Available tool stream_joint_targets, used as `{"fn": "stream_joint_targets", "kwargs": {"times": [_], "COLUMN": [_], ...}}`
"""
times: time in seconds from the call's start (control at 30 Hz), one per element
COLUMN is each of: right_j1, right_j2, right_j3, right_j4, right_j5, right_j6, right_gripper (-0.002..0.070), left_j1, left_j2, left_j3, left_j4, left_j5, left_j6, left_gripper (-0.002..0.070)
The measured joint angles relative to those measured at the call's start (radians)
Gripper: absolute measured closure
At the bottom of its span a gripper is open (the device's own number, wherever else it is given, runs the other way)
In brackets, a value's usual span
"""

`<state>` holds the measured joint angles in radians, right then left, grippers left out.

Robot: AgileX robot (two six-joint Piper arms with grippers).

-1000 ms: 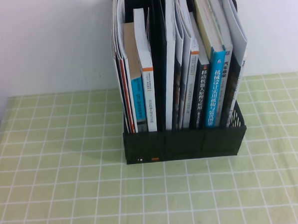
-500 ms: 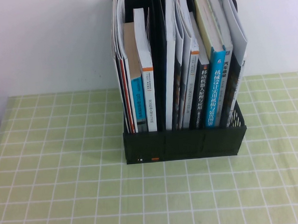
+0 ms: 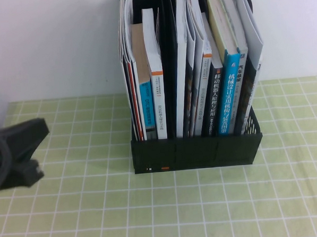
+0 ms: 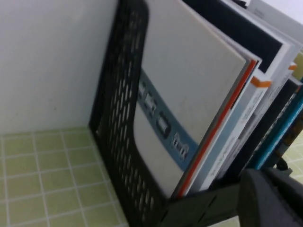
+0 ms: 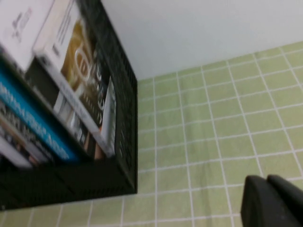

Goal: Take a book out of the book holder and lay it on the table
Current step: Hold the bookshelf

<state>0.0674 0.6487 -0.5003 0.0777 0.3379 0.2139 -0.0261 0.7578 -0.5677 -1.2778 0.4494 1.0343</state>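
I see my left gripper (image 3: 17, 155) high above the table's (image 3: 73, 208) left edge, fingers I cannot read; the right gripper (image 5: 272, 201) is shut, off the holder's right side. The book (image 3: 183, 64) stands upright mid-rack in the book holder (image 3: 197, 151), spine vertical, up and rightward of the left gripper.

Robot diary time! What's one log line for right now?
left gripper: at table's left edge, approaching | right gripper: shut, raised beside book holder | book: unpulled
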Motion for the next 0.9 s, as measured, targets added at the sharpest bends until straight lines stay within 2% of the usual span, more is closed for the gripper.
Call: {"fn": "stream_joint_targets", "kwargs": {"times": [0.1,0.23,0.3,0.4,0.63,0.73,0.9], "right_j1": [0.052,0.097,0.098,0.098,0.108,0.141,0.211], "right_j2": [0.068,0.143,0.180,0.231,0.278,0.278,0.282], "right_j3": [-0.008,-0.010,-0.010,-0.010,-0.010,-0.010,-0.010], "right_j4": [0.042,0.126,0.162,0.187,0.239,0.250,0.257], "right_j5": [-0.007,-0.068,-0.107,-0.171,-0.223,-0.225,-0.192], "right_j6": [-0.167,-0.295,-0.318,-0.331,-0.333,-0.375,-0.458], "right_gripper": [0.0678,0.0678,0.0678,0.0678,0.0678,0.0678,0.0678], "left_j1": [0.000,-0.004,-0.035,-0.124,-0.404,-0.464,-0.521], "left_j2": [0.128,0.284,0.362,0.467,0.683,0.775,0.917], "left_j3": [-0.083,-0.234,-0.329,-0.457,-0.703,-0.808,-0.976], "left_j4": [-0.118,-0.152,-0.153,-0.117,0.111,0.141,0.157], "left_j5": [0.035,0.100,0.127,0.114,-0.069,-0.081,-0.047], "left_j6": [0.130,0.205,0.216,0.215,0.104,0.087,0.083], "left_gripper": [0.0678,0.0678,0.0678,0.0678,0.0678,0.0678,0.0678]}}
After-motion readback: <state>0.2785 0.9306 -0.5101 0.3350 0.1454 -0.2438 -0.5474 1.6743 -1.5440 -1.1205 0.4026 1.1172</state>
